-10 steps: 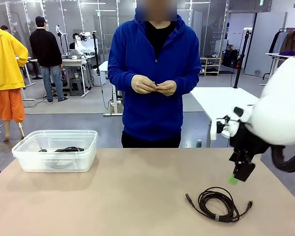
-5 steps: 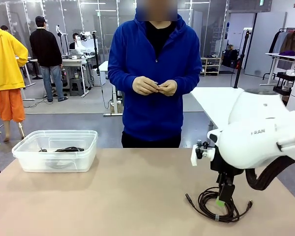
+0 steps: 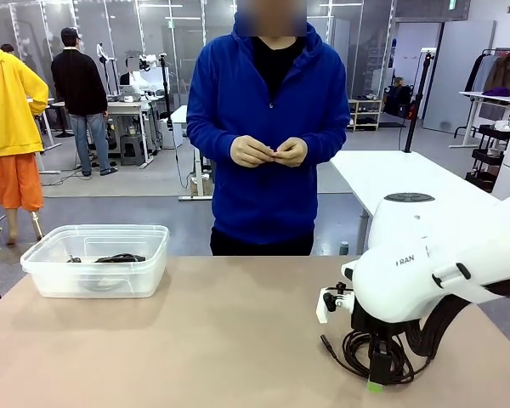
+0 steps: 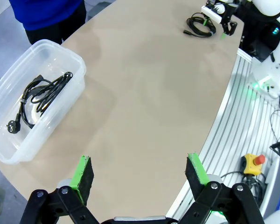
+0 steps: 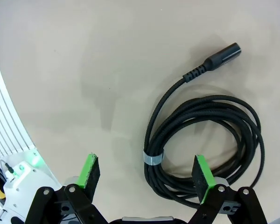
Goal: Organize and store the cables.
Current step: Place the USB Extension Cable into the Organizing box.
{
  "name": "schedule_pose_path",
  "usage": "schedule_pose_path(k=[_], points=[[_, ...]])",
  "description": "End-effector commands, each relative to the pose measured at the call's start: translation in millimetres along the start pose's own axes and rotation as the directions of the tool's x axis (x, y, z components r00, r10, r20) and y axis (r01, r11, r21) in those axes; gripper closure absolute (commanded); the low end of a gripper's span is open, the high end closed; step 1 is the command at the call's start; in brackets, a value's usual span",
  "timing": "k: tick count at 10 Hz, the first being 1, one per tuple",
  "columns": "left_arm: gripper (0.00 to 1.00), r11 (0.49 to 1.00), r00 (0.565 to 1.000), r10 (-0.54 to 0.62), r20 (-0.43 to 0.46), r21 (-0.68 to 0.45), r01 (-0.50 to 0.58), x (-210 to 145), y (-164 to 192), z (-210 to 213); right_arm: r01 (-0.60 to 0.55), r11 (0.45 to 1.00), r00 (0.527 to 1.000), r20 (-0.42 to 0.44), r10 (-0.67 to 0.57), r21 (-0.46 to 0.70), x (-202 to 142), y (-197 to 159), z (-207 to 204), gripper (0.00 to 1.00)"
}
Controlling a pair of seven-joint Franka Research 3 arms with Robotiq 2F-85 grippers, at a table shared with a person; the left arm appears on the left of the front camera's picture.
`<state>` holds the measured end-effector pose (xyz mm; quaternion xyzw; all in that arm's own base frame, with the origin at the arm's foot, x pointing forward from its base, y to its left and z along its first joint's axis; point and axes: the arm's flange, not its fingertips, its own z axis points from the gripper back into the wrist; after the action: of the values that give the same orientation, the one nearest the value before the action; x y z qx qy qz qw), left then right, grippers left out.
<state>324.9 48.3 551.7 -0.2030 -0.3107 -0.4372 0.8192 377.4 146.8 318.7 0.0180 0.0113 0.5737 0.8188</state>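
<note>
Cable coil (image 5: 154,157), one on table (image 3: 195,340); cable bundle (image 4: 45,89), perhaps one, in bin (image 4: 51,125)

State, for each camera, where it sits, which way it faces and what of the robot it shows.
Front: between the arms, facing the person across the table; right gripper down at the coiled cable.
Left wrist: above the table, looking down past the open left gripper at the bin.
Right wrist: looking straight down, open right gripper low over the coiled cable.
Shared: front and left wrist both show bin and coiled cable.
</note>
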Motion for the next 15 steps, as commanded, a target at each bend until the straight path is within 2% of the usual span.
schedule_pose_path(k=[1, 5, 6, 7, 8, 9, 11, 12, 13, 15], points=[[0.0, 1.0, 1.0, 0.013, -0.009, -0.001, -0.013, 1.5, -0.2, -0.7, 0.04, 0.999, 0.999, 0.003, -0.04, -0.015, -27.4, 30.1, -25.3, 0.0], [0.0, 1.0, 1.0, 0.013, -0.009, -0.001, -0.013, 1.5, -0.2, -0.7, 0.055, 0.997, 0.998, -0.001, -0.055, 0.06, -27.2, 25.9, -32.6, 0.0], [0.0, 1.0, 1.0, 0.013, -0.009, -0.001, -0.013, 1.5, -0.2, -0.7, 0.053, 0.998, 0.999, 0.0, -0.053, 0.038, -26.4, 26.6, -33.9, 0.0], [0.0, 1.0, 1.0, 0.013, -0.009, -0.001, -0.013, 1.5, -0.2, -0.7, 0.039, 0.999, 0.999, 0.004, -0.04, 0.024, -26.4, 27.6, -34.1, 0.57], [0.0, 1.0, 1.0, 0.013, -0.009, -0.001, -0.013, 1.5, -0.2, -0.7, 0.039, 0.999, 0.999, 0.005, -0.039, 0.021, -26.6, 27.2, -34.4, 0.6], [0.0, 1.0, 1.0, 0.013, -0.009, -0.001, -0.013, 1.5, -0.2, -0.7, 0.04, 0.999, 0.999, 0.008, -0.04, 0.021, -27.8, 26.4, -34.3, 1.0], [0.0, 1.0, 1.0, 0.013, -0.009, -0.001, -0.013, 1.5, -0.2, -0.7, 0.044, 0.999, 0.999, 0.018, -0.045, 0.02, -29.0, 27.5, -33.8, 1.0], [0.0, 1.0, 1.0, 0.013, -0.009, -0.001, -0.013, 1.5, -0.2, -0.7, 0.042, 0.999, 0.999, 0.027, -0.042, 0.023, -29.2, 27.4, -33.6, 0.86], [0.0, 1.0, 1.0, 0.013, -0.009, -0.001, -0.013, 1.5, -0.2, -0.7, 0.041, 0.999, 0.999, 0.027, -0.042, 0.02, -29.4, 27.6, -33.2, 0.96], [0.0, 1.0, 1.0, 0.013, -0.009, -0.001, -0.013, 1.5, -0.2, -0.7, 0.044, 0.999, 0.999, 0.02, -0.044, 0.018, -29.4, 27.6, -32.5, 1.0]])
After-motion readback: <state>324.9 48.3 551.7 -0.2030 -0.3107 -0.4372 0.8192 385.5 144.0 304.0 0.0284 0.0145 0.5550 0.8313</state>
